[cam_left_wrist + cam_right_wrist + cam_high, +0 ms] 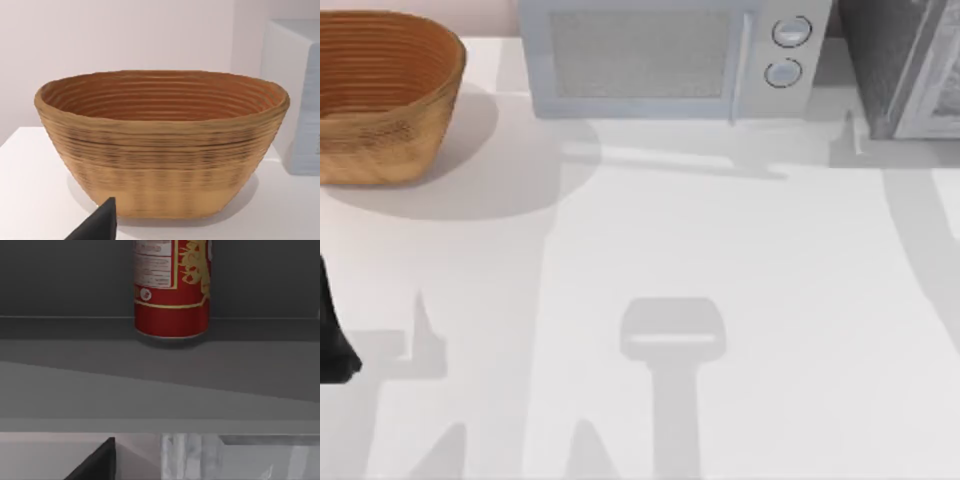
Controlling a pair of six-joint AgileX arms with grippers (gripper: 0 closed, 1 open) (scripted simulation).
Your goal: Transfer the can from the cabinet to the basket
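Fingers first: can't tell released vs clenched on either arm. Right wrist view shows just one dark finger (97, 462) tip of the right gripper, low in frame, well short of the can (171, 290) and not touching it. Left wrist view same deal, one dark finger (100, 225) tip of the left gripper near the basket's base, holding nothing visible.

Big stuff: table (640, 300) white, carries everything. Basket (382, 95) sits at the table's far left corner, tan wicker, ribbed inside, nothing seen in it. Microwave (665, 60) along the far edge, mid-table, door closed. Cabinet (900, 65) at the far right corner, dark grey speckled, pale framed door looks swung open. A dark bit of the left arm (332, 335) pokes in at the table's left edge.

Can: upright on the cabinet's grey inner floor (160, 370), toward the back wall, inside the opening. Right finger is outside/in front, apart from it, w/ the cabinet lip between.

Handling guess: small metal drink can, prob light, stiff but thin-walled so dents if squeezed hard; smooth printed side = slippery-ish. Best hold: jaws across the cylinder mid-height on the label band, approach level through the opening, not by the rim. Tall + narrow, so a nudge could tip it.
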